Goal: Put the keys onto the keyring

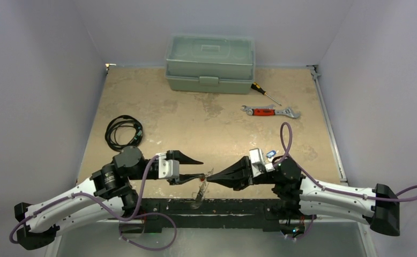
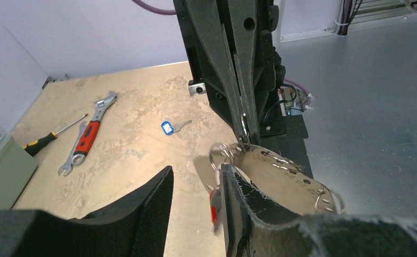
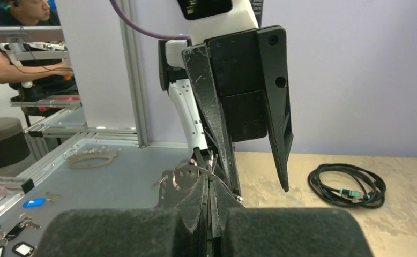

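My right gripper (image 1: 211, 175) is shut on the top edge of the keyring (image 2: 281, 176), a flat silver oval plate with small rings along its edge, held off the table at the near edge. It also shows in the right wrist view (image 3: 187, 174), just beyond my shut gripper (image 3: 209, 180). The red-tagged key (image 2: 214, 206) hangs from a small ring on the keyring, against the inner side of my left gripper's right finger (image 2: 244, 209). My left gripper (image 2: 196, 171) is part open and empty, its jaws a little apart beside the keyring. The blue-tagged key (image 2: 168, 128) lies on the table behind my right arm (image 1: 271, 154).
A red-handled wrench (image 1: 270, 111) and a screwdriver (image 1: 264, 93) lie at the back right. A green toolbox (image 1: 210, 63) stands at the back wall. A coiled black cable (image 1: 123, 132) lies at the left. The table's near edge is under the grippers.
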You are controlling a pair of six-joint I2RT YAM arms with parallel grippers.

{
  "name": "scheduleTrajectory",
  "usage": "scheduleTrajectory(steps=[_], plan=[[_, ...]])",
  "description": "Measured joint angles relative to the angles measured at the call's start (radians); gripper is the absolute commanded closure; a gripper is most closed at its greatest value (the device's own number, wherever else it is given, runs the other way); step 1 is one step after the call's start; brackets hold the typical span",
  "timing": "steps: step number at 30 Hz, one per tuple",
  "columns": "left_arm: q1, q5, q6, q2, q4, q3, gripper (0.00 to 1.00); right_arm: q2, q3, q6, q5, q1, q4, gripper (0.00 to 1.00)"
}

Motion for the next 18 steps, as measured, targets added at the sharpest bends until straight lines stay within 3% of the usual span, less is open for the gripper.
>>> scheduleTrajectory(steps=[18], plan=[[0.000,0.037,-0.023,-0.005,0.032,0.000,0.66,0.016,-0.006,-0.005,-0.005,-0.010,0.069,1.00]])
